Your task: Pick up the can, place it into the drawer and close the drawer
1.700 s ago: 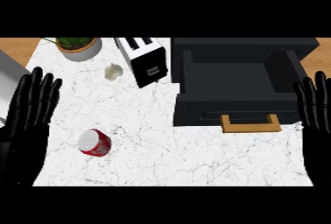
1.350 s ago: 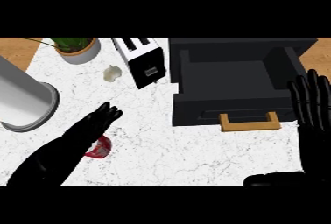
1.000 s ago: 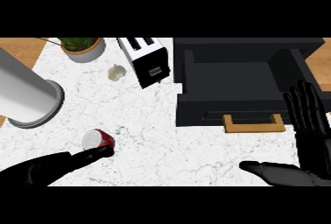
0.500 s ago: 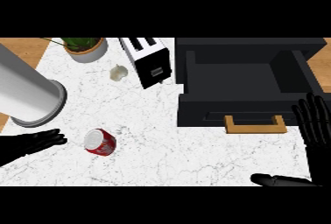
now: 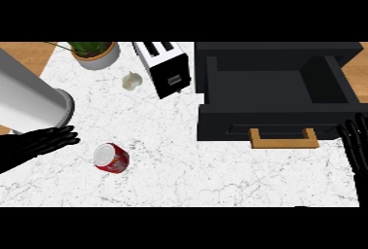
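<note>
marble counter [image 5: 215, 175], left hand [image 5: 32, 146] now nearer red can [image 5: 111, 158], drawer [image 5: 277, 92] still open

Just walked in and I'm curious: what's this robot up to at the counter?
It is going for the red can, which stands upright on the marble counter, untouched. The left hand hovers open just left of the can, not holding it. The black drawer stands open with nothing visible inside, its wooden handle facing the robot. The right hand rests open at the right edge.
</note>
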You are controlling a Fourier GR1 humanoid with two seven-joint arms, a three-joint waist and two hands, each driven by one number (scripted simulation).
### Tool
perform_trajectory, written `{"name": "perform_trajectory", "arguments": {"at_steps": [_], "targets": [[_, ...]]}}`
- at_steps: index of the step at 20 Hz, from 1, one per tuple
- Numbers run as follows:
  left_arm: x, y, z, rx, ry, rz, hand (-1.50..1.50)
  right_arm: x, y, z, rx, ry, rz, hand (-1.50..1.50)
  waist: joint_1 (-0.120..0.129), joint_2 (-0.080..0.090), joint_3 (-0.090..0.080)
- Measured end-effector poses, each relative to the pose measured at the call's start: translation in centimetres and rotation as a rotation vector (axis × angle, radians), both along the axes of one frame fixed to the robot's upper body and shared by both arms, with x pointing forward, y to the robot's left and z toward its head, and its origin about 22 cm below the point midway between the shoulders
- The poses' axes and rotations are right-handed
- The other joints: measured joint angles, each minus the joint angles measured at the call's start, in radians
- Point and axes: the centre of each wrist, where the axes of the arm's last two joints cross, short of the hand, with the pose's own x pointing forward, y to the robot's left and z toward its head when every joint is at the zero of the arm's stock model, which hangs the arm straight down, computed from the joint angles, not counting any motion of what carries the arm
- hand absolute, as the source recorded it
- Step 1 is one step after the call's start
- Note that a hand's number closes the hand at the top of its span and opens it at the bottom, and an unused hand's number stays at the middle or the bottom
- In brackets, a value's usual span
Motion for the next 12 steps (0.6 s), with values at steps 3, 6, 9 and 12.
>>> {"name": "perform_trajectory", "arguments": {"at_steps": [3, 6, 9, 12], "targets": [[0.3, -0.9, -1.2, 0.003, 0.005, 0.0, -1.5, -0.1, -0.2, -0.8, 0.006, -0.004, 0.003, -1.5, 0.001, 0.0, 0.0], [0.7, -1.2, -2.0, 0.015, 0.011, 0.008, -1.5, 0.0, -0.3, -1.0, 0.0, -0.002, -0.006, -1.5, 0.002, 0.0, 0.0], [1.1, -1.6, -2.9, 0.027, 0.017, 0.014, -1.5, -0.2, -1.3, -1.1, -0.004, -0.003, -0.006, -1.5, 0.001, 0.0, 0.0], [1.5, -2.9, -3.7, 0.034, 0.017, 0.01, -1.5, -0.5, -1.6, -1.3, -0.008, 0.001, -0.008, -1.5, 0.001, 0.0, 0.0]]}}
